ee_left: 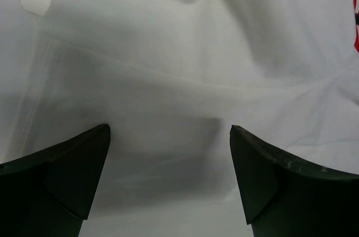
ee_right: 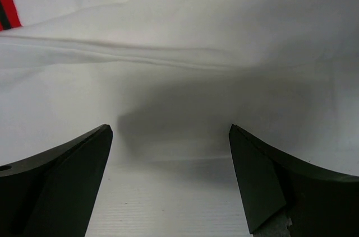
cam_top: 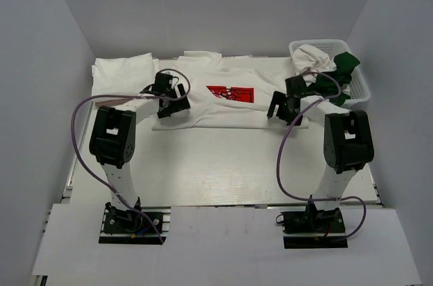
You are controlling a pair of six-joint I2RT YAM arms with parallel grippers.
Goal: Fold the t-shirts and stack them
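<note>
**Location.** The printed shirt (cam_top: 226, 103) lies spread on the table (cam_top: 216, 164), toward the far side, red print up, between the 2 hands. A folded white shirt (cam_top: 125, 73) lies just beside it at far left. The basket (cam_top: 362, 86) at far right holds more crumpled cloth: white, plus 1 green shirt (cam_top: 346, 63)

**Hand state.** The left hand (cam_top: 166, 109) is spread wide over the printed shirt's left side, with nothing between its fingers (ee_left: 67, 175). The right hand (cam_top: 283, 113) is also spread wide, at the shirt's right near edge. Its wrist view shows the hem and bare table just below the fingertips. Neither hand pinches cloth.

**Handling, as judged**
- Light, limp cloth with no stiffness of its own, so any unsupported part will sag and crease
- Not fragile and not slippery against the pads, but a thin edge can slip out of a shallow pinch
- The table looks smooth, so expect the whole shirt to slide if 1 side is pulled alone
- Layers cling, so a deep pinch may lift 2 layers where 1 is wanted

**Where to take hold**
- Grip at the near hem, 1 hand toward each corner, where the stitched edge should give thicker purchase
- Place both grips at matching points, so the fold line runs straight
- Avoid the middle — a pinch there would likely raise a tent and wrinkle the print
</note>
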